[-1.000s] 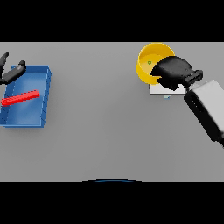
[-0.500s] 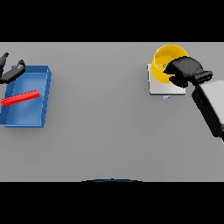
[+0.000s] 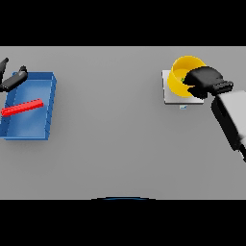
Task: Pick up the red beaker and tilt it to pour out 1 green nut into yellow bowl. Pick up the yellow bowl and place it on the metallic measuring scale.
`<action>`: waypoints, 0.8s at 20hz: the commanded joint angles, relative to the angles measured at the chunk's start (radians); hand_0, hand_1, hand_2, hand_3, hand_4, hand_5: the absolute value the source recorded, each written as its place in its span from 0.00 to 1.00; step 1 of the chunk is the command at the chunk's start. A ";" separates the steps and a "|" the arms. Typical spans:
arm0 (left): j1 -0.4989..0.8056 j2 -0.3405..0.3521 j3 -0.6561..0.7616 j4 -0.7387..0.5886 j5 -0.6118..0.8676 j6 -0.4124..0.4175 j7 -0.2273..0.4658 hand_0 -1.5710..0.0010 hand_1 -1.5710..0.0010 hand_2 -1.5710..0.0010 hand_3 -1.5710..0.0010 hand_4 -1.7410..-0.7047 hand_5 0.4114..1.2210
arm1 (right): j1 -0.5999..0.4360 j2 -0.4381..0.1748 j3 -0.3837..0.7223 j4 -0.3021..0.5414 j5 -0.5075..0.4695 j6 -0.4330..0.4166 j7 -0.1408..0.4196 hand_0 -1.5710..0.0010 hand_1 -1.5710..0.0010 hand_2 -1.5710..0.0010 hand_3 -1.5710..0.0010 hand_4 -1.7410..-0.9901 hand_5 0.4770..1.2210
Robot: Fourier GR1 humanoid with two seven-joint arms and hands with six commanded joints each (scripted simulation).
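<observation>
Looking down at the grey counter (image 3: 115, 144), I see the right robot hand (image 3: 205, 80) at the far right, its dark fingers curled over the near rim of the yellow bowl (image 3: 181, 77) and gripping it. The bowl sits over the metallic measuring scale (image 3: 171, 94), a pale square plate, covering most of its top; I cannot tell whether the bowl's base is resting on the plate or is held just above it. A small green spot, the green nut (image 3: 183, 79), shows inside the bowl just beside the fingers (part of the bowl's inside is hidden by the hand). A white and grey forearm runs from that hand toward the lower right edge.

Over on the far left lies a blue tray (image 3: 48, 113), with a red beaker (image 3: 22, 108) lying on its side inside it, looking like a long red bar set at a slight angle. The left robot hand (image 3: 12, 79) shows at the left edge, just beyond the tray's far corner, fingers spread and relaxed, holding nothing. It is well apart from the bowl and scale.
</observation>
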 commanded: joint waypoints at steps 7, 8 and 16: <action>0.002 -0.003 0.001 0.005 0.006 -0.005 -0.001 1.00 1.00 1.00 1.00 0.87 0.44 | 0.001 0.018 -0.043 0.000 -0.042 0.051 0.028 0.40 0.48 0.55 0.63 0.27 0.66; 0.003 -0.005 0.004 -0.002 0.011 -0.003 -0.005 1.00 1.00 1.00 1.00 0.87 0.44 | -0.001 0.023 -0.045 0.005 -0.047 0.060 0.026 0.52 0.57 0.63 0.70 0.30 0.60; 0.014 -0.001 0.004 0.003 0.009 -0.007 -0.011 1.00 1.00 1.00 1.00 0.87 0.42 | -0.007 0.015 -0.024 0.009 -0.033 0.101 0.036 0.92 0.92 0.94 0.95 0.44 0.44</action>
